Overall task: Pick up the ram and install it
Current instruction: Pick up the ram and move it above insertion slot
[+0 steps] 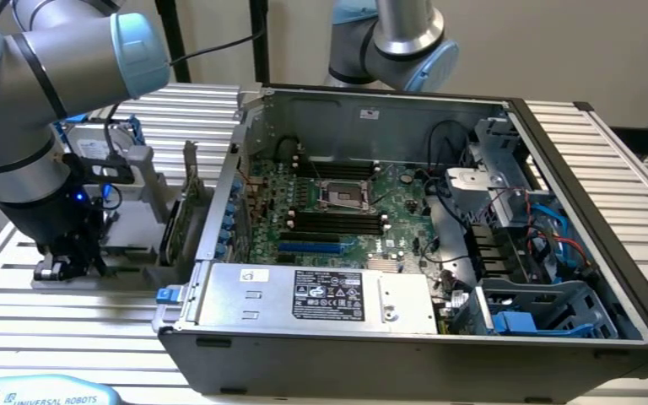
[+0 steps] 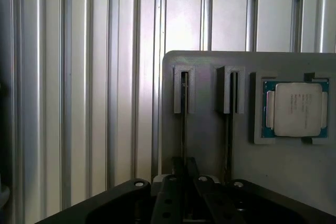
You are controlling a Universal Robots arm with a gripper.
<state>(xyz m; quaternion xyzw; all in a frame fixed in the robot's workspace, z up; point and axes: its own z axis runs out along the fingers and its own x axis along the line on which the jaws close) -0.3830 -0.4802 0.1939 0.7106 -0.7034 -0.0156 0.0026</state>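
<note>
Reaching down at the exterior view's left of the open computer case point(image 1: 358, 105), over a gray holder point(image 2: 210, 145) lying on the ribbed metal counter point(image 2: 79, 103). Clamping the gripper point(image 2: 184, 163) on the ram stick point(image 2: 184, 119), fingers pressing together on either side of its thin edge. Sitting edge-up in the holder's slot farther from the square processor chip point(image 2: 296, 108), not yet lifting clear.

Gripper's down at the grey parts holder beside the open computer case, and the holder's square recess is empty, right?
Not quite: the square recess is not empty. The wrist view shows a silver processor chip sitting in it. The rest holds: the gripper is down at the grey parts holder, jaws closed on the ram in its slot, beside the open computer case.
</note>
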